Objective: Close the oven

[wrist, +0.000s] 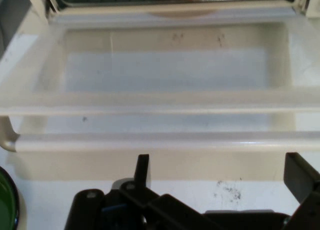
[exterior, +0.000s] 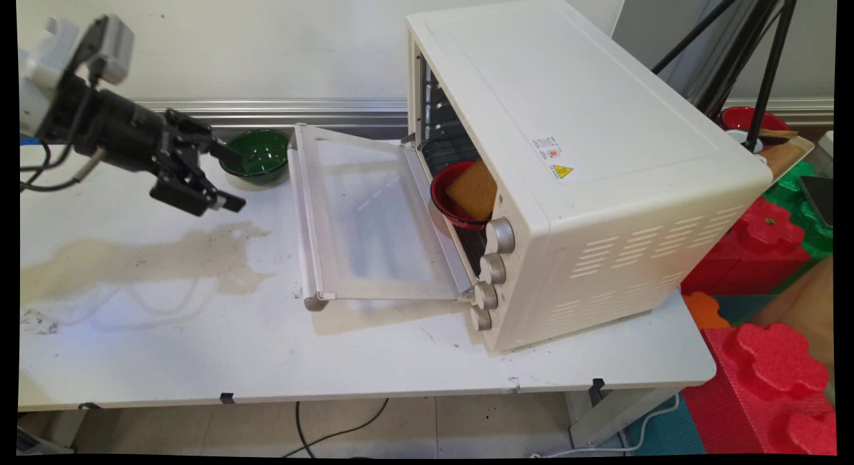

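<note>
- Hovering at the frame's left, the gripper (exterior: 227, 177) hangs above the table (exterior: 200, 338), fingers spread wide, holding nothing.
- Just right of it lies the oven door (exterior: 370, 211), folded flat, its handle (wrist: 160, 140) running crosswise ahead of the fingers.
- Green bowl (exterior: 257, 155) sits close behind; a red bowl (exterior: 448, 199) with a sponge (exterior: 472, 188) rests inside the oven (exterior: 600, 185).
</note>
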